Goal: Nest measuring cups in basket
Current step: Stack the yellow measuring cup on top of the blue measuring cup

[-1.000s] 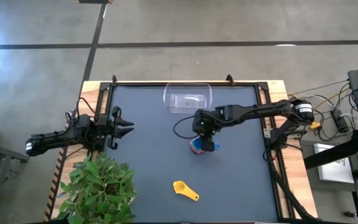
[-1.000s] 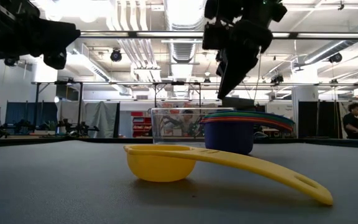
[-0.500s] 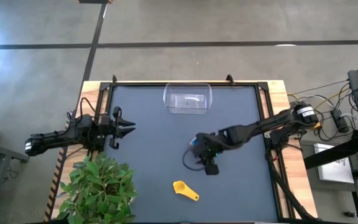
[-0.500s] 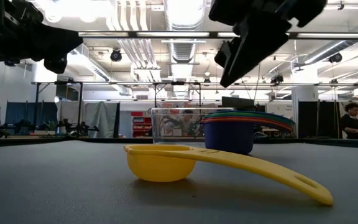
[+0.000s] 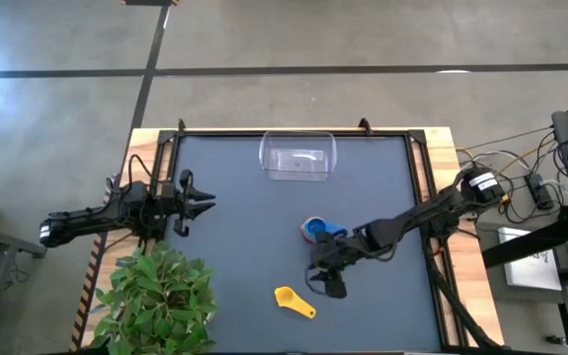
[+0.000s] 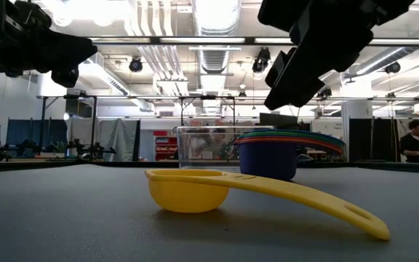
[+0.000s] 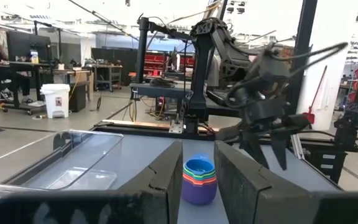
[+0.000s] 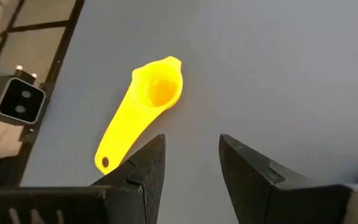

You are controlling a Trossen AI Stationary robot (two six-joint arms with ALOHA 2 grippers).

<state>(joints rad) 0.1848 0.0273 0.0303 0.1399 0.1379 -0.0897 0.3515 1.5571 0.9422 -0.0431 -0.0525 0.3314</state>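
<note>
Yellow measuring cup (image 5: 295,301) lies loose at lower centre of the table (image 5: 235,217), right claw (image 5: 329,284) hovering empty and part-open just above it, needing to drop and grip.

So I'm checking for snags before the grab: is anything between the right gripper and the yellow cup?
Nothing visible. The right gripper, fingers apart and empty, hangs above bare mat just short of the yellow cup. The stacked cups sit behind it, towards the basket.

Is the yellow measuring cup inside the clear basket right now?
No, the yellow measuring cup lies on the bare table near the front edge, far from the clear basket at the back.
</note>
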